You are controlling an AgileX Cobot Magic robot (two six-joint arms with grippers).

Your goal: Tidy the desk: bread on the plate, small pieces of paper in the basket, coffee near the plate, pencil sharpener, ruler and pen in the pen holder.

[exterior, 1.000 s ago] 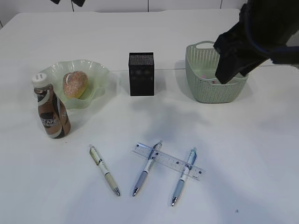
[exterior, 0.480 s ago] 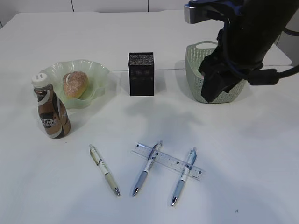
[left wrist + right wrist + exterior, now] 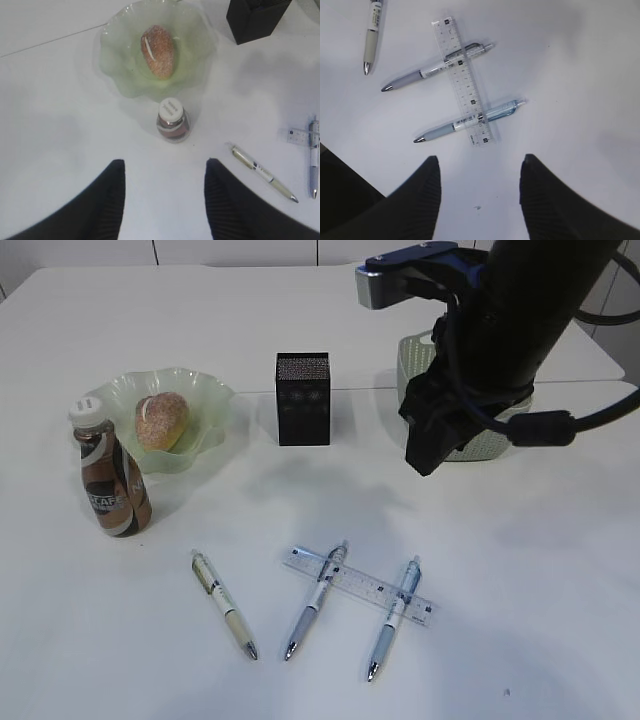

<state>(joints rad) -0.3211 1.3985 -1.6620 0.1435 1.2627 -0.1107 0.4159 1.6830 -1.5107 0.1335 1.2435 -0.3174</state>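
Right hand (image 3: 480, 195) open, ruler (image 3: 463, 81) slanted across pens

white table (image 3: 560, 570) only; thin dark seam line runs across its far half at 12 o'clock, small dark speck at 5 o'clock.

clear ruler (image 3: 464, 80) across two pens (image 3: 437, 67), third pen (image 3: 371, 36) apart
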